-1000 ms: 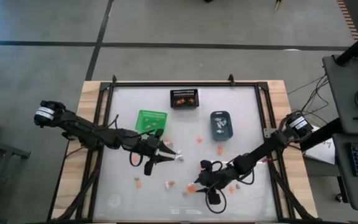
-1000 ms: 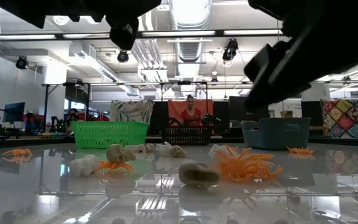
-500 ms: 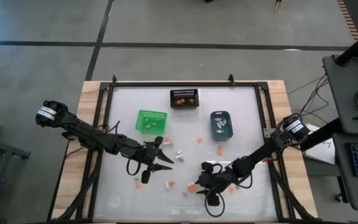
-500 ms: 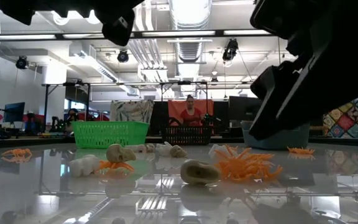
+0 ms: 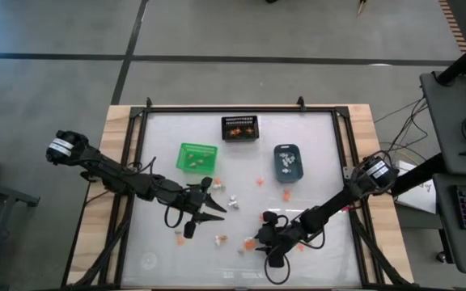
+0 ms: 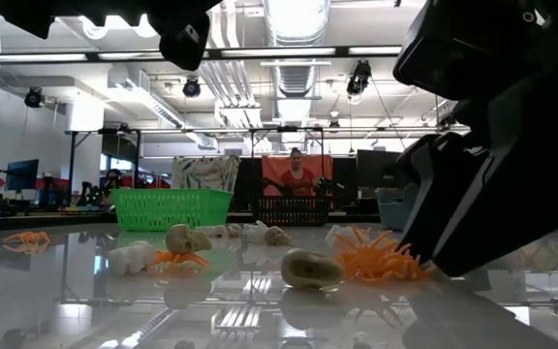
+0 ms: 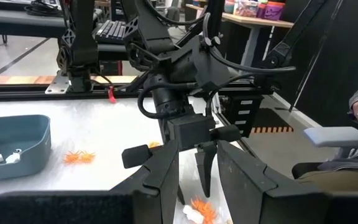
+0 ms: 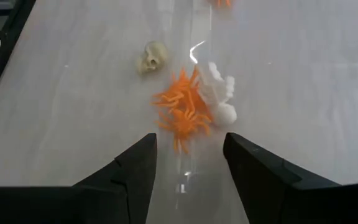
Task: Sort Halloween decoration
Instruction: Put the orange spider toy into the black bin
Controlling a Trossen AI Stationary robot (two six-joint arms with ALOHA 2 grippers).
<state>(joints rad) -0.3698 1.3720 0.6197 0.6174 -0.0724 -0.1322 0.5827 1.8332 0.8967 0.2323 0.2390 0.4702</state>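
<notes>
While right gripper gapes — orange trinket ahead.

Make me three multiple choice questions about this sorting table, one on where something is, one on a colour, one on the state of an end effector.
1. Where does the green bin stand?
A. left of the blue-grey bin
B. right of it
C. inside the black mesh bin

2. What colour is the spidery trinket ahead of the right end effector?
A. purple
B. orange
C. green

3. How is the right end effector?
A. shut on a skull
B. open and empty
C. holding a bin

Answers:
1 A, the high view shows green on the left, blue-grey on the right.
2 B, the right wrist view shows it orange, beside a white piece.
3 B, its fingers stand apart with bare table between.
</notes>
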